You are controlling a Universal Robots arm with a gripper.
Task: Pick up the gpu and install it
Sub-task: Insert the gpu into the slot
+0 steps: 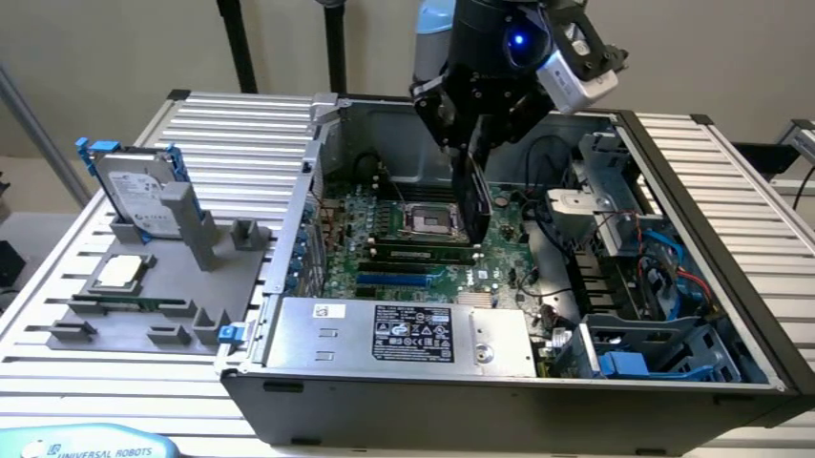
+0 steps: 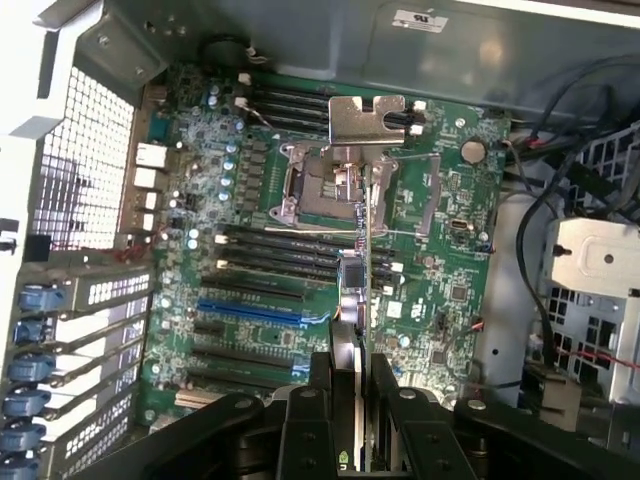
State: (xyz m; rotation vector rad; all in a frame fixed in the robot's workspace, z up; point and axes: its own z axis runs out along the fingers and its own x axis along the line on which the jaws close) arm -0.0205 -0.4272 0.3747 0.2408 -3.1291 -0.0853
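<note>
My gripper (image 1: 474,143) hangs over the open computer case (image 1: 694,229), shut on the gpu (image 1: 475,202). The gpu is a thin card held on edge, reaching down toward the green motherboard (image 1: 510,267) beside the CPU socket (image 1: 427,221). In the wrist view the gpu (image 2: 362,290) shows edge-on as a thin line running out from between my black fingers (image 2: 300,420) of the gripper (image 2: 355,405), above the motherboard (image 2: 450,260). Its lower edge lies over the CPU socket (image 2: 335,185) and the black slots. The blue slot (image 2: 250,312) sits to one side of the card, apart from it.
A silver hard drive with blue rails (image 1: 137,196) and a CPU chip (image 1: 121,272) rest on a grey holder in the exterior view's left. Inside the case are the power supply (image 1: 395,334), a drive cage with cables (image 1: 637,277) and blue slot latches (image 2: 25,340).
</note>
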